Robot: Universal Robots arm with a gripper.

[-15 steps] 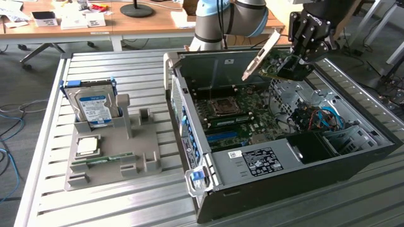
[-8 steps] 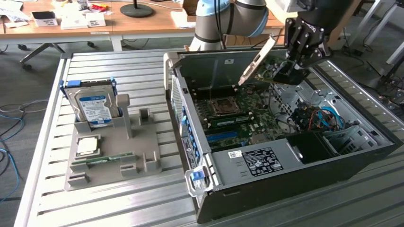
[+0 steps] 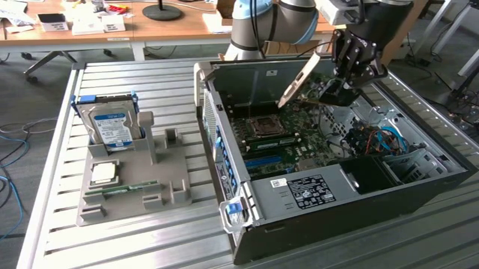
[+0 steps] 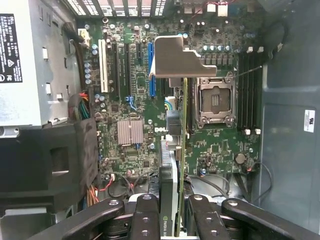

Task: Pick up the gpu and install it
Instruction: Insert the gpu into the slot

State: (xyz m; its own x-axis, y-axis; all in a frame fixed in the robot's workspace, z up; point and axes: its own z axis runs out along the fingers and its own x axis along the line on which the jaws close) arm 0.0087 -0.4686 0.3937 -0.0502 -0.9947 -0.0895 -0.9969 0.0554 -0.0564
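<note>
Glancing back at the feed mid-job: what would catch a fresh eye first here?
The gripper is shut on the gpu, holding it tilted above the motherboard inside the open computer case. At the exterior view's left, a hard drive with a blue label stands upright in a grey holder tray.

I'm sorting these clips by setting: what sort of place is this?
Probably a robotics lab or workshop: a claw holds a gpu over an open computer case on a slatted metal workbench, a grey fixture holds spare parts, and cluttered wooden desks stand behind.
</note>
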